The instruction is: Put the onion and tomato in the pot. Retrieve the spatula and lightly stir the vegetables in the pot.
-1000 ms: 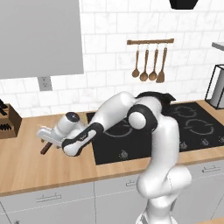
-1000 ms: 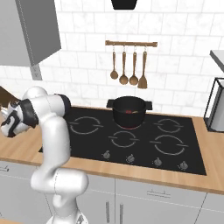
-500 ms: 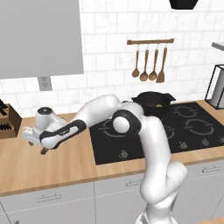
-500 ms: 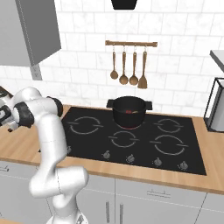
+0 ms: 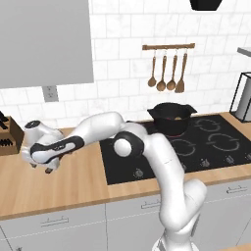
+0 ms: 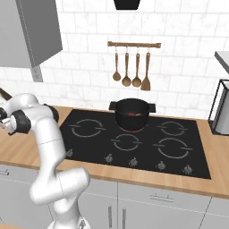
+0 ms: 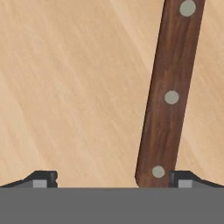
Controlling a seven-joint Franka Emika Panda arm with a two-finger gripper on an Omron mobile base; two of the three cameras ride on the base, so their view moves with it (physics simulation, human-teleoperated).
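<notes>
The spatula's dark reddish-brown handle [image 7: 168, 96], set with metal rivets, lies on the wooden counter. It runs up from between my fingertips, close to the right one [image 7: 183, 178]. My gripper [image 7: 111, 177] is open just above it and holds nothing. In the left base view the gripper [image 5: 41, 165] hangs low over the counter's far left, with the handle's end [image 5: 49, 170] peeking out below it; the blade is hidden. The black pot [image 5: 169, 117] stands on the back of the stove. The red tomato [image 6: 131, 113] shows inside it, and a brownish spot there looks like the onion [image 5: 177, 118].
A knife block [image 5: 7, 138] stands on the counter just left of the hand. The black stove top [image 5: 206, 147] lies to the right. Wooden spoons and a turner [image 5: 166, 73] hang on the wall rail. A metal rack [image 5: 243, 98] stands at the far right.
The arm has shifted slightly left and down over the spatula near the knife block. The gripper has stayed open.
</notes>
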